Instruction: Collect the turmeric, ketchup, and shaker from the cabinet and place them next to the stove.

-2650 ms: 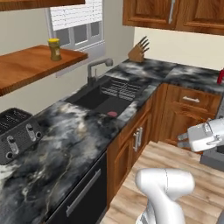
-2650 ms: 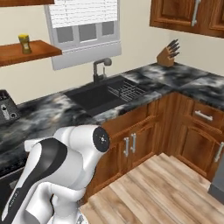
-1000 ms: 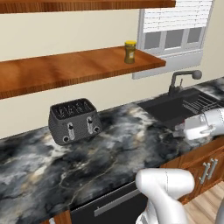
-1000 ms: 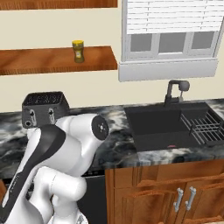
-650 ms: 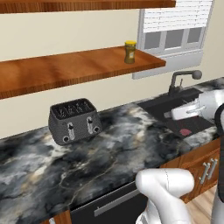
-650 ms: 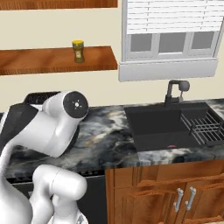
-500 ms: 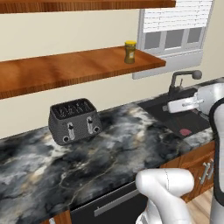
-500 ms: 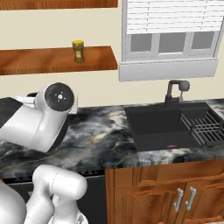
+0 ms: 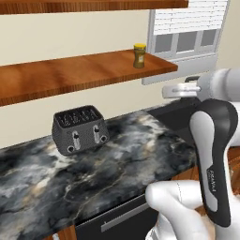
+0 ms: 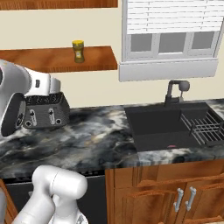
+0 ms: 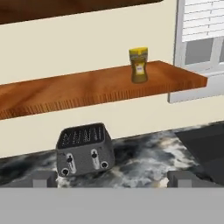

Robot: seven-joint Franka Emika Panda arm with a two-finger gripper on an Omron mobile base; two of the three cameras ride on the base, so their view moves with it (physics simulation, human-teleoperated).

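Note:
The turmeric [image 9: 139, 56] [image 10: 78, 51] [image 11: 139, 65], a small yellow-lidded jar of brown powder, stands upright near the right end of the cabinet's lower shelf board [image 9: 70, 75] [image 10: 48, 60] [image 11: 87, 87]. My gripper [image 11: 113, 179] is open, nothing between its widely spread fingertips. It hangs in the air in front of the shelf, well short of the jar, which sits up and slightly right of centre in the hand view. In the left base view the hand [image 9: 177, 90] points left, below and to the right of the jar. Ketchup, shaker and stove are out of view.
A dark grey toaster [image 9: 79, 129] [image 10: 43, 111] [image 11: 85, 148] stands on the black marble counter [image 9: 122, 164] below the shelf. Right of it are a dark sink [image 10: 159, 124] with faucet [image 10: 176, 89] and dish rack [image 10: 208, 127], under a window [image 10: 170, 30]. A second shelf board [image 9: 93, 4] runs above.
The whole picture shifted since the oldest frames, so the base has driven. In the last second the arm rose from low over the sink toward the shelf; the jaws stayed open.

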